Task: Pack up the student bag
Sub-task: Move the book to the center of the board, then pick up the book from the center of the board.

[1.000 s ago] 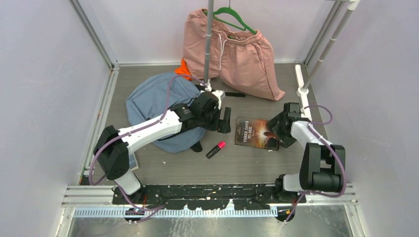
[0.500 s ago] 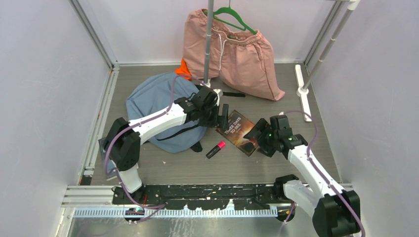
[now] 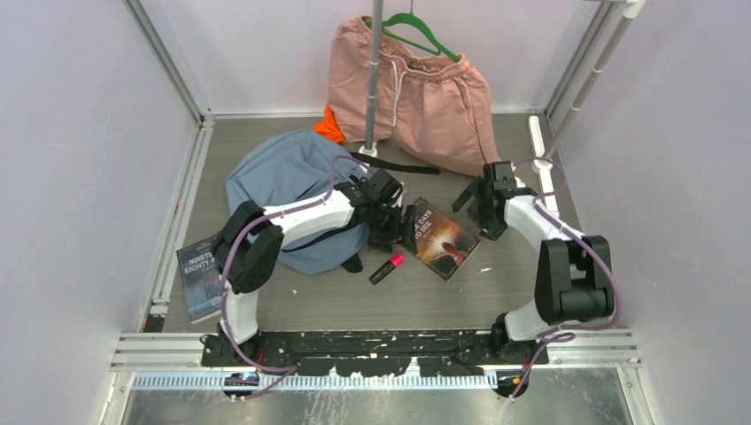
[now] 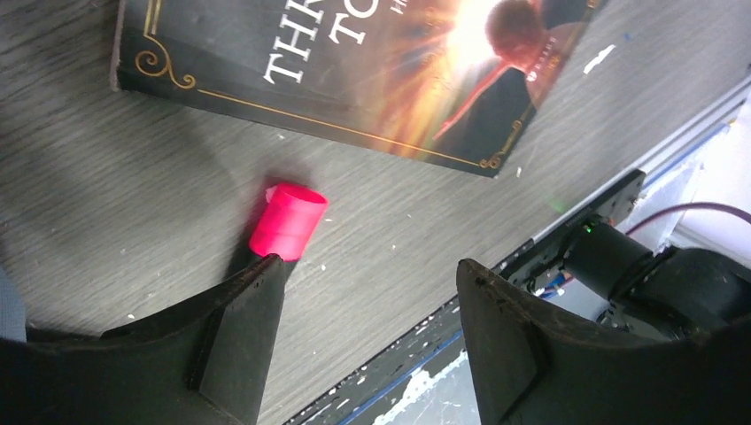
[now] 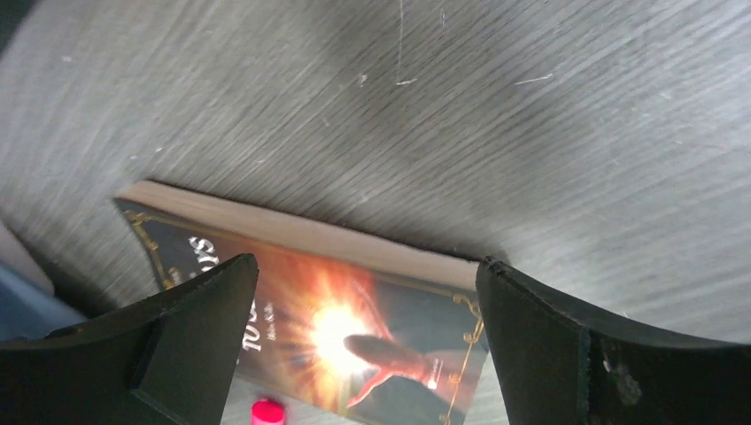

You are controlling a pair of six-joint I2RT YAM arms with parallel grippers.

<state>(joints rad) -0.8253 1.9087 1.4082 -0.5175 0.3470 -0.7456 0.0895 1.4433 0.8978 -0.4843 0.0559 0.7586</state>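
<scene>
The grey-blue student bag (image 3: 283, 186) lies at the back left, black straps trailing right. A dark book with a glowing cover (image 3: 443, 240) lies flat at centre; it also shows in the left wrist view (image 4: 354, 62) and the right wrist view (image 5: 354, 323). A pink marker (image 3: 387, 267) lies in front of it, with its cap by my left finger (image 4: 288, 221). My left gripper (image 3: 400, 227) is open and empty, low over the table beside the book's left edge (image 4: 367, 292). My right gripper (image 3: 479, 209) is open and empty, just right of the book (image 5: 367, 274).
A second book (image 3: 199, 277) lies at the left edge. Pink shorts (image 3: 416, 97) on a green hanger (image 3: 416, 31) drape at the back behind a grey pole (image 3: 374, 80). An orange cloth (image 3: 329, 125) peeks behind the bag. A white rail (image 3: 540, 142) lies back right.
The book slid left and turned toward my left gripper. My right gripper moved a little left and toward the back. My left arm swung, uncovering the second book at the left.
</scene>
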